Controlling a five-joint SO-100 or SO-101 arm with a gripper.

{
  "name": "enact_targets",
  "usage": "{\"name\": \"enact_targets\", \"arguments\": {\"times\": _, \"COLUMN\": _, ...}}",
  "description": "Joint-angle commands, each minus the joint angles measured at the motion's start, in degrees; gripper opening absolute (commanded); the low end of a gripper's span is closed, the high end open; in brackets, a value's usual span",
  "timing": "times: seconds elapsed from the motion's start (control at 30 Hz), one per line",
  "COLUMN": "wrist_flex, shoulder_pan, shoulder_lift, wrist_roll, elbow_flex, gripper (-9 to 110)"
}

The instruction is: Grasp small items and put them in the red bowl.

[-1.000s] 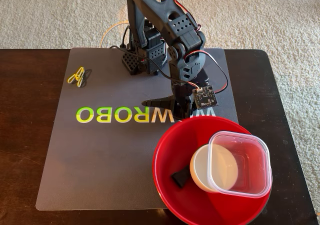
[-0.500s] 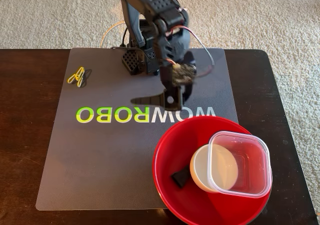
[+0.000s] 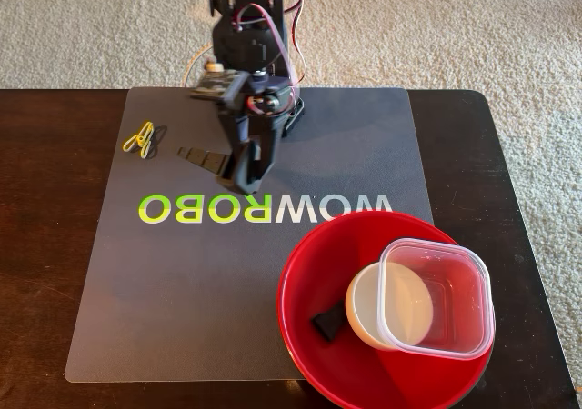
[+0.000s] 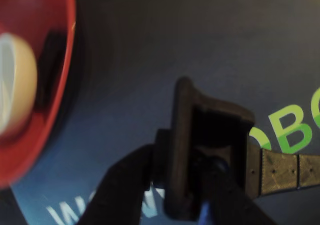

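In the fixed view, a glossy round red bowl (image 3: 314, 350) sits at the near right of a matte grey mat (image 3: 182, 282) on a dark wood worktop (image 3: 50, 245). Inside it lie a clear square tub (image 3: 450, 300) with rounded corners, a small round white dish (image 3: 373, 309) partly under the tub's left edge, and a black wedge-shaped part (image 3: 327, 322) just left of the dish. A yellow clip pair (image 3: 138, 137) rests at the far left of the mat, its long axis running diagonally from near left to far right. The black arm's claw (image 3: 218, 162) hangs over the mat's far middle, well apart from the clips and bowl; its fingers stand apart, one thin finger pointing left.

The wrist view is blurred. It shows the claw (image 4: 210, 185) close over the mat (image 4: 150, 45), empty, jaws apart. The red bowl (image 4: 62, 85) fills the left edge, the white dish (image 4: 20, 85) and a dark piece (image 4: 50, 65) inside; the clips are outside this view.
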Motion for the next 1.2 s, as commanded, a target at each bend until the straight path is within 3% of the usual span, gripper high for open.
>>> {"name": "enact_targets", "arguments": {"times": 0.0, "wrist_flex": 8.4, "shoulder_pan": 1.3, "shoulder_lift": -20.0, "wrist_roll": -9.4, "elbow_flex": -26.0, "gripper": 0}}
{"name": "enact_targets", "arguments": {"times": 0.23, "wrist_flex": 19.5, "shoulder_pan": -3.7, "shoulder_lift": -39.7, "wrist_roll": -28.7, "elbow_flex": -56.3, "gripper": 0}}
{"name": "enact_targets", "arguments": {"times": 0.43, "wrist_flex": 20.3, "shoulder_pan": -10.2, "shoulder_lift": -55.6, "wrist_roll": -37.6, "elbow_flex": -78.1, "gripper": 0}}
{"name": "enact_targets", "arguments": {"times": 0.83, "wrist_flex": 19.5, "shoulder_pan": -16.4, "shoulder_lift": -96.9, "wrist_roll": -42.2, "elbow_flex": -122.3, "gripper": 0}}
{"name": "enact_targets", "arguments": {"times": 1.17, "wrist_flex": 15.5, "shoulder_pan": -19.5, "shoulder_lift": -109.2, "wrist_roll": -45.4, "elbow_flex": -130.5, "gripper": 0}}
